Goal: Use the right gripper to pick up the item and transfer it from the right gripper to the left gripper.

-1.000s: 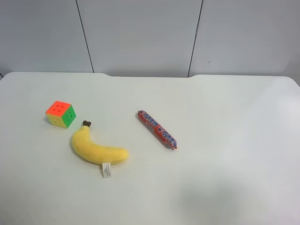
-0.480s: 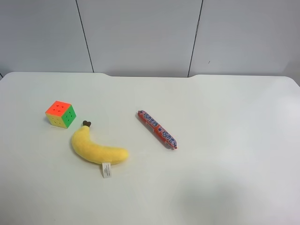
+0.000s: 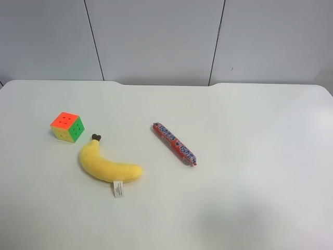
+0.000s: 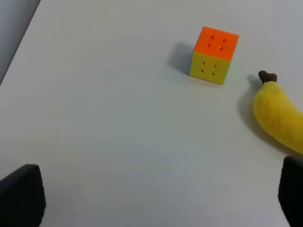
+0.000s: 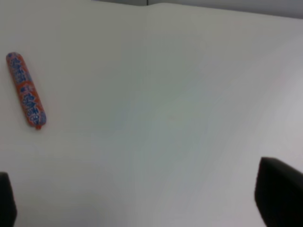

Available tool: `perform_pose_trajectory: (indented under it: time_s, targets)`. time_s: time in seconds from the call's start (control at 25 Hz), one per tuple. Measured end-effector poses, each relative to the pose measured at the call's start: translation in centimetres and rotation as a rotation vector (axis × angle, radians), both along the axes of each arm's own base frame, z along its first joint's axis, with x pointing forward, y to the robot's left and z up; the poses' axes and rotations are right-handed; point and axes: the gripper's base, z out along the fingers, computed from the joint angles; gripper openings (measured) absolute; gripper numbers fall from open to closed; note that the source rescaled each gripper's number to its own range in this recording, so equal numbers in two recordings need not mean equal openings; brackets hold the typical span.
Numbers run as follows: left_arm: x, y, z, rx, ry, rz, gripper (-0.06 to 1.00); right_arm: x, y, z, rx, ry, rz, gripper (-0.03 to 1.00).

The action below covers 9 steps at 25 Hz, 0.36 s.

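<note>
The puzzle cube (image 3: 67, 126) sits on the white table (image 3: 260, 130) at the exterior high view's left, orange-red face up, green and yellow sides showing. No arm shows in that view. In the left wrist view the cube (image 4: 214, 55) lies ahead of my left gripper (image 4: 156, 203), well apart from it; the fingertips (image 4: 21, 194) stand wide apart and hold nothing. My right gripper (image 5: 142, 208) is also open and empty, its fingertips (image 5: 281, 189) at the frame's corners. The cube is out of the right wrist view.
A yellow plush banana (image 3: 106, 164) lies just beside the cube and shows in the left wrist view (image 4: 279, 116). A red candy stick (image 3: 175, 143) lies near the table's middle and shows in the right wrist view (image 5: 26, 90). A grey panelled wall stands behind the table.
</note>
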Motion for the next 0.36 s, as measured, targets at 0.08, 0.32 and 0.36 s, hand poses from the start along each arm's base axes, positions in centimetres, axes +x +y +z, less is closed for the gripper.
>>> perform_pose_trajectory:
  time_s: [0.08, 0.32, 0.36]
  targets:
    - [0.0, 0.0, 0.0, 0.0, 0.0, 0.0, 1.0, 0.0, 0.0, 0.0, 0.0, 0.0, 0.0, 1.0]
    - [0.0, 0.0, 0.0, 0.0, 0.0, 0.0, 1.0, 0.0, 0.0, 0.0, 0.0, 0.0, 0.0, 1.0]
    - [0.0, 0.0, 0.0, 0.0, 0.0, 0.0, 1.0, 0.0, 0.0, 0.0, 0.0, 0.0, 0.0, 1.0]
